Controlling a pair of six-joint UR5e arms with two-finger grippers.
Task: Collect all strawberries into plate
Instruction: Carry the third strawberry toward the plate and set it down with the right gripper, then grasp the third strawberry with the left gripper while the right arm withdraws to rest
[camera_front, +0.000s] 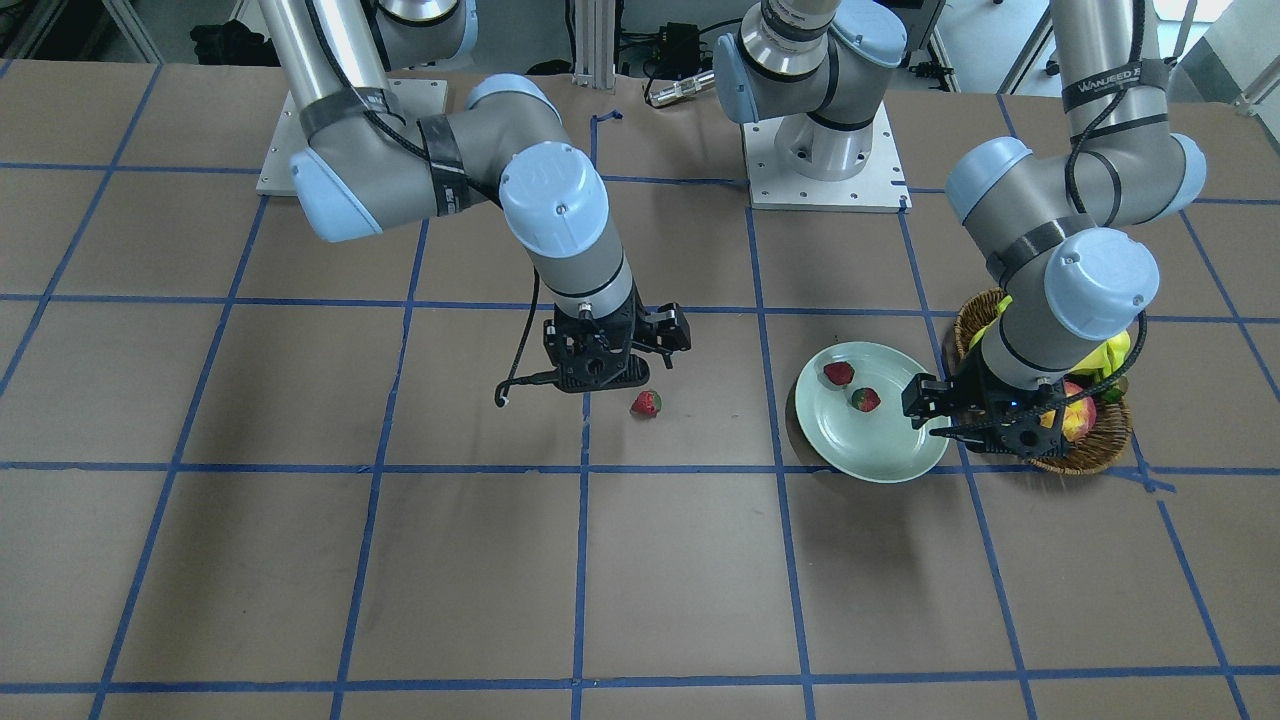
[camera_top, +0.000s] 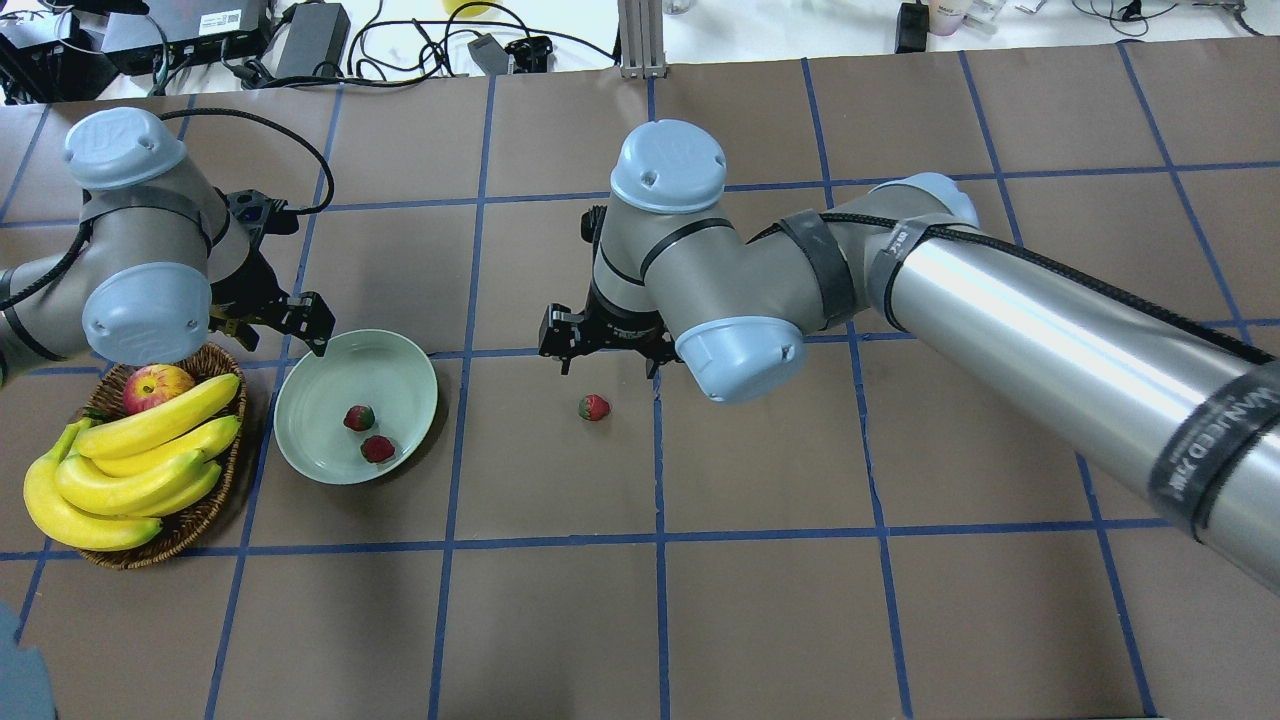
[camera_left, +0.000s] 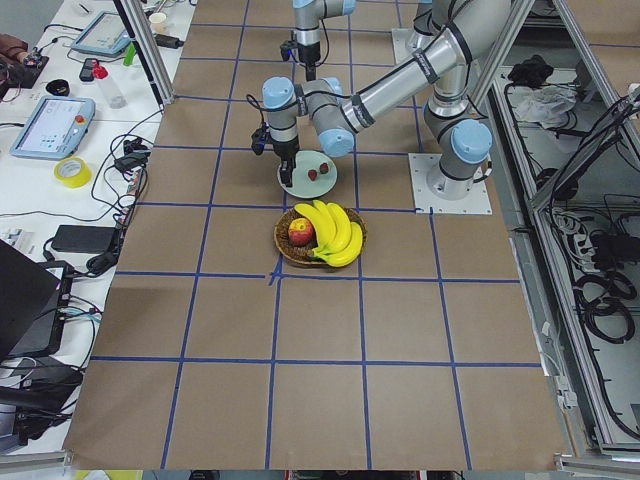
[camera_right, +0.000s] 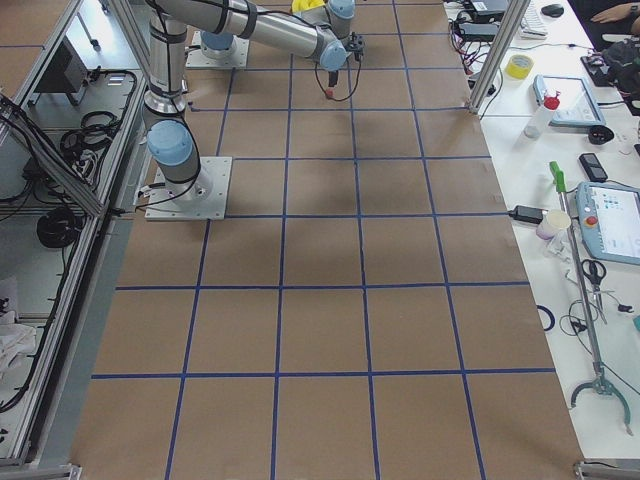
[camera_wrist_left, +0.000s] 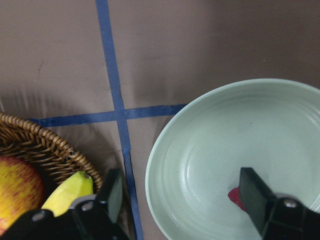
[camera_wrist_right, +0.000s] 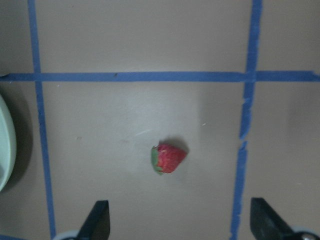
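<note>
- We hold our right gripper (camera_wrist_right: 182, 222) wide open, empty; the loose strawberry (camera_wrist_right: 169, 158) lies on the table (camera_wrist_right: 115, 120) just ahead, untouched.
- Our left gripper (camera_wrist_left: 183, 192), open and empty, hovers over the plate (camera_wrist_left: 167, 145); two strawberries (camera_top: 359, 417) lie inside.

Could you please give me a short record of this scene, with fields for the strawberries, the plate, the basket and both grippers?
plate: holds two strawberries
loose strawberry: on the table, outside the plate
left gripper: open, empty, over the plate's rim
right gripper: open, empty, hovering close to the loose strawberry
basket: beside the plate, holds bananas and an apple
remaining: one strawberry to collect
</note>
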